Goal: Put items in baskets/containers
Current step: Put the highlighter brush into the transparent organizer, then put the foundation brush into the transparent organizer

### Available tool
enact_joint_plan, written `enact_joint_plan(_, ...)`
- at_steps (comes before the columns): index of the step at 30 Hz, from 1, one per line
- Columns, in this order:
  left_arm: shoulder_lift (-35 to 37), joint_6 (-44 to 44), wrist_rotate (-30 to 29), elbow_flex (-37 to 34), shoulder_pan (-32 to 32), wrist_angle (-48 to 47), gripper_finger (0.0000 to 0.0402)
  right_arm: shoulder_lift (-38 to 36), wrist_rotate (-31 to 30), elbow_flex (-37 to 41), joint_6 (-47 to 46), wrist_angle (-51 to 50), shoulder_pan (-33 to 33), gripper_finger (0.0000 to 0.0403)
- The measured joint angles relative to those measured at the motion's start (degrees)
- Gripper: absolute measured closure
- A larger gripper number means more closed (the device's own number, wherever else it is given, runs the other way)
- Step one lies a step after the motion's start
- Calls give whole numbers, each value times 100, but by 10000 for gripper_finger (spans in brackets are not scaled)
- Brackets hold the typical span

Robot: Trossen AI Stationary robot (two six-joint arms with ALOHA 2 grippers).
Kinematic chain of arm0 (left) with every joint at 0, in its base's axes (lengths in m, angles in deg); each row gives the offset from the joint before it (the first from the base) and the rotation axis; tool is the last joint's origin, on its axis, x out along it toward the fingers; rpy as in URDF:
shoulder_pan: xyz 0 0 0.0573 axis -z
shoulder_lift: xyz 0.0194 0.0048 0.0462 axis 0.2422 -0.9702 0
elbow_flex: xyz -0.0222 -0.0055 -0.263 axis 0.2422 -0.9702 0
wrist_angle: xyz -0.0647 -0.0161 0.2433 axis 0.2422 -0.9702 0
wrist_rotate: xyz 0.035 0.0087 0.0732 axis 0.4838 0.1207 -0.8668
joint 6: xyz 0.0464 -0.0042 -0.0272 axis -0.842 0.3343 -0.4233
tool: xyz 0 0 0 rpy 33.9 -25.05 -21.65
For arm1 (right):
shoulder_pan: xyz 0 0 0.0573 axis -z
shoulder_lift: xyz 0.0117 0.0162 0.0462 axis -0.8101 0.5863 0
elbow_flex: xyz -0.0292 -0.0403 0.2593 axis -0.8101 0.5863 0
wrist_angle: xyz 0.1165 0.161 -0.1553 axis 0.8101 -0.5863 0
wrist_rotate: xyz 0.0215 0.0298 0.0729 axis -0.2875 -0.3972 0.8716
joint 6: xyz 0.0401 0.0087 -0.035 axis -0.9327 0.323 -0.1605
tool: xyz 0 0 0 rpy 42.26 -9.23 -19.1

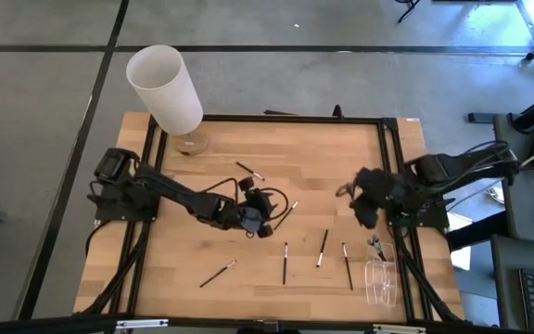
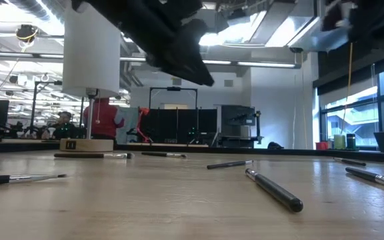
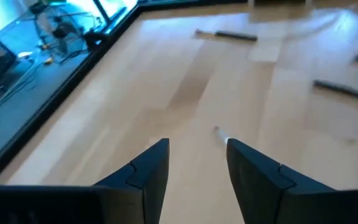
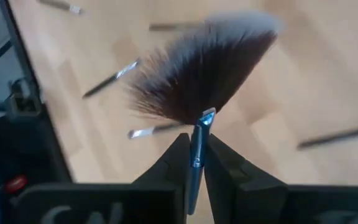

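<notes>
Several thin black-handled brushes lie flat on the wooden table: one (image 1: 248, 171) far of centre, one (image 1: 218, 273) near left, and three (image 1: 285, 263) (image 1: 323, 248) (image 1: 348, 266) toward the near edge. The clear holder (image 1: 381, 278) sits at the near right corner with a brush end (image 1: 376, 246) at its far end. My left gripper (image 1: 265, 223) (image 3: 197, 168) hovers open over mid-table, and a pale brush tip (image 3: 218, 131) shows just beyond its fingers. My right gripper (image 1: 362, 213) (image 4: 195, 163), right of centre, is shut on the fan-headed brush (image 4: 204, 68). My right gripper pinches the fan brush between its two fingers on the silvery ferrule (image 4: 197, 140), just below the fan head. The brush lies along the fingers. Its fan head (image 4: 207, 62) sticks out past the fingertips, lifted clear of the table. The handle runs back between the fingers.
A white cylindrical lamp (image 1: 167, 88) on a wooden base (image 1: 191, 144) stands at the far left corner. A black frame (image 1: 392, 167) rims the table. Bare wood lies between the two grippers. People (image 2: 102, 117) and equipment show in the room beyond.
</notes>
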State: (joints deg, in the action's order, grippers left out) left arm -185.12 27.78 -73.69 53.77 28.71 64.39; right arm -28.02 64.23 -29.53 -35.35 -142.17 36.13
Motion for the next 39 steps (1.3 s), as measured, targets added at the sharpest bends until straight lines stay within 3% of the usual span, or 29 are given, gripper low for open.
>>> enact_joint_plan(7, -209, 160, 501, 0, -263, 140, 245, 106, -442, 0, -1495, -497, -1620, 368)
enact_joint_plan(13, -209, 408, 497, 0, -258, -95, 246, 454, -954, 0, -2956, -1241, -2875, 366)
enact_joint_plan(18, -209, 505, 446, 0, -236, -82, 248, 942, -1311, 0, -3537, -1377, -3602, 368)
enact_joint_plan(28, -209, 639, 387, 0, -247, -83, 247, 1887, -1134, 0, -4219, -1365, -4189, 358)
enact_joint_plan(32, -209, 612, 387, 0, -245, -93, 245, 1963, -778, 0, -4375, -1419, -4206, 345)
enact_joint_plan(39, -209, 604, 266, 0, -245, -109, 244, 1829, -774, -1, -4588, -1682, -4197, 301)
